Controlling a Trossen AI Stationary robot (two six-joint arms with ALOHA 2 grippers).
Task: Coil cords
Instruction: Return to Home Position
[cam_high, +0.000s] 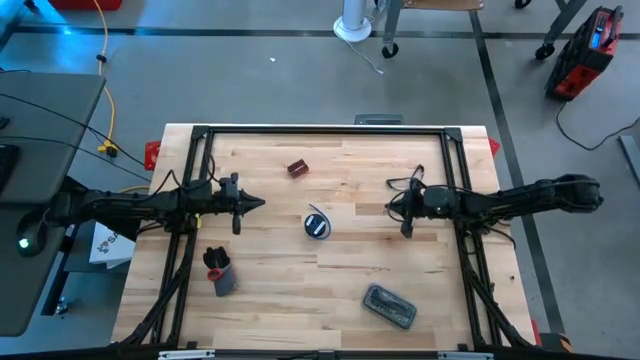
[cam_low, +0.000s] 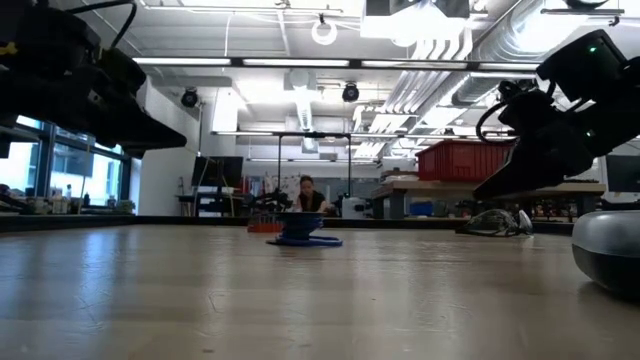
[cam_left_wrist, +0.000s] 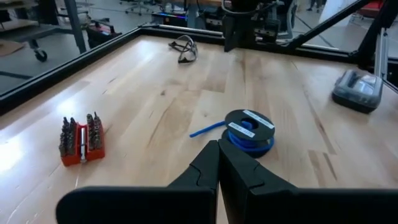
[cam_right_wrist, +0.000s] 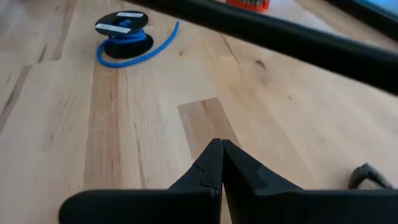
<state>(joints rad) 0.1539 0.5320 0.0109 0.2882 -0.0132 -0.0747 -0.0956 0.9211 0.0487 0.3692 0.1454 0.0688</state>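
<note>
High view: left gripper (cam_high: 257, 204) and right gripper (cam_high: 391, 208) pinched empty; we worry the untucked cord (cam_left_wrist: 205, 129) springs off the reel (cam_high: 317, 224).

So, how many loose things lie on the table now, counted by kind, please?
Black reel with blue cord: 1
Red screwdriver bit set: 1
Glasses: 1
Grey case: 1
Dark grey object with a red part, kind unclear: 1
Total: 5
Not counted: left gripper and right gripper, both shut and holding nothing.
</note>
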